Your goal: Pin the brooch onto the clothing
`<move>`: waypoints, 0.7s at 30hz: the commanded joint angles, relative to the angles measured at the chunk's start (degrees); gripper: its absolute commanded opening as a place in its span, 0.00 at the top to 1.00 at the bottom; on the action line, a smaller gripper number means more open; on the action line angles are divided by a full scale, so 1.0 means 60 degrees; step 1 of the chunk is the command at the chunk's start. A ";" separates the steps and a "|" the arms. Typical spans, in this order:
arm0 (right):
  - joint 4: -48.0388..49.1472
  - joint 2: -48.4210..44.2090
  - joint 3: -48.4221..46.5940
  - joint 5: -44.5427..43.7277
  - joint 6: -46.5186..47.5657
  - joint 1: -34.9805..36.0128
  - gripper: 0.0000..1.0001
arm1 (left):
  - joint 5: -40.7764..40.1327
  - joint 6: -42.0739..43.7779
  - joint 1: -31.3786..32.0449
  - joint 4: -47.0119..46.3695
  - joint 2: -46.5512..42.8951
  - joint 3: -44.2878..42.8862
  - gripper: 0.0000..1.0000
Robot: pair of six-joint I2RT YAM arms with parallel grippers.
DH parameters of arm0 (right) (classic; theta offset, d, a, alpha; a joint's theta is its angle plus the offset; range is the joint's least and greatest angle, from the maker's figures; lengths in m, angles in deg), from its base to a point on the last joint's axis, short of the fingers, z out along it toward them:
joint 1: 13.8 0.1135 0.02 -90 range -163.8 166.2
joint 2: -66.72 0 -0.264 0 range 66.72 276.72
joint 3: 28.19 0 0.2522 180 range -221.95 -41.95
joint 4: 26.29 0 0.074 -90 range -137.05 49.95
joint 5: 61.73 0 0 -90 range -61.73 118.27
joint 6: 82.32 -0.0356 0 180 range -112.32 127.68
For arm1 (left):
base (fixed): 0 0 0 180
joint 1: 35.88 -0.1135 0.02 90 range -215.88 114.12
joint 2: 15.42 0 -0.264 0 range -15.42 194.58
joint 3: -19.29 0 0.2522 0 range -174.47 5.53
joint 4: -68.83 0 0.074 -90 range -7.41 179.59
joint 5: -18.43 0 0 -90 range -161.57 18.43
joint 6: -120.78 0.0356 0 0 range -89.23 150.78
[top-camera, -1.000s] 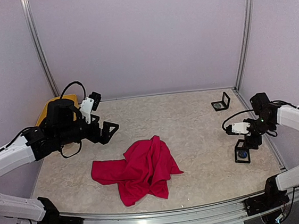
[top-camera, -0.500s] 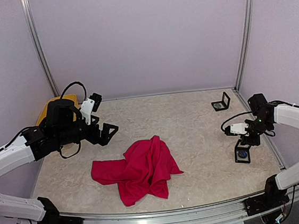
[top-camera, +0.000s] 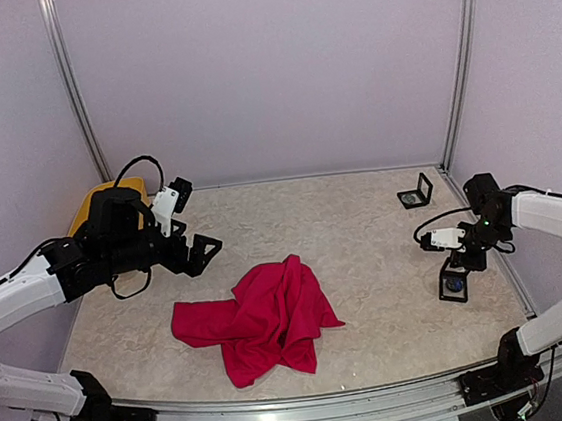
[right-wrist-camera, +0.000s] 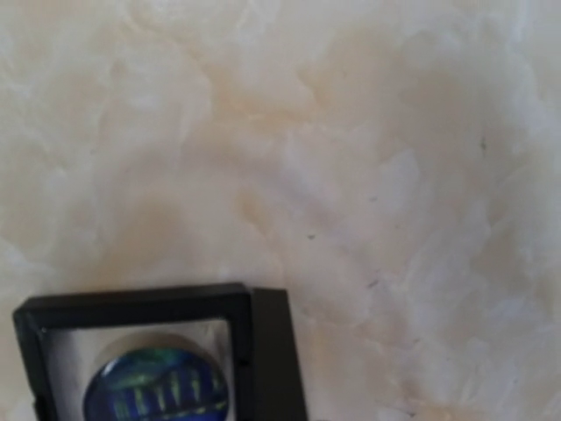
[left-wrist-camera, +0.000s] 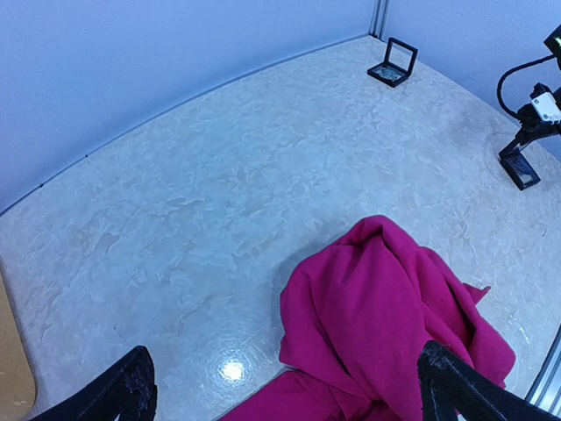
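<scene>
Top view: the clothing [top-camera: 262, 318] lies crumpled mid-table, the left gripper [top-camera: 202, 247] stands off beside it, and the right gripper [top-camera: 458, 266] sits at the brooch [top-camera: 455, 287] in its black frame [top-camera: 442, 290], grip indeterminate; left wrist view: jaws spread wide above the fabric, judged ready to steady it; right wrist view: the framed brooch is close below, with no fingers visible.

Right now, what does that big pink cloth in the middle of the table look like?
The crimson-pink T-shirt of soft plain fabric lies crumpled in a heap on the pale marbled table, near the front middle. No print shows. Folds bunch into a hump, and one flap spreads flat toward the left. Sleeves and collar cannot be made out. Only the table touches it; the open left gripper hangs apart from it, at its far left.
</scene>
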 commanded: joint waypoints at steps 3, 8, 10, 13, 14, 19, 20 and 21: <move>0.0192 0.0237 -0.0651 0.0737 -0.0566 -0.0293 1.00 | 0.0145 0.0107 0.0063 0.0090 -0.0101 -0.0262 0.01; -0.0154 0.1824 -0.2569 0.1467 -0.2454 -0.1107 1.00 | 0.0460 0.0061 0.0062 0.0293 0.0042 -0.0364 0.01; -0.0364 0.2533 -0.3376 0.1565 -0.3184 -0.1324 1.00 | 0.0545 0.0031 0.0063 0.0402 0.0085 -0.0383 0.01; -0.0750 0.3391 -0.4210 0.1693 -0.3756 -0.1487 1.00 | 0.0655 0.0032 0.0063 0.0560 0.0083 -0.0358 0.01; -0.0773 0.3655 -0.4380 0.1696 -0.3925 -0.1499 1.00 | 0.0678 0.0041 0.0063 0.0615 0.0066 -0.0351 0.01; -0.0848 0.4464 -0.5383 0.1430 -0.5297 -0.1515 1.00 | 0.0673 0.0049 0.0063 0.0750 -0.0002 -0.0273 0.01; -0.0915 0.4632 -0.5623 0.1266 -0.5637 -0.1515 1.00 | 0.0673 0.0038 0.0059 0.0751 -0.0017 -0.0264 0.01; -0.1029 0.4813 -0.5854 0.1097 -0.5965 -0.1515 1.00 | 0.0661 0.0034 0.0063 0.0744 -0.0047 -0.0257 0.01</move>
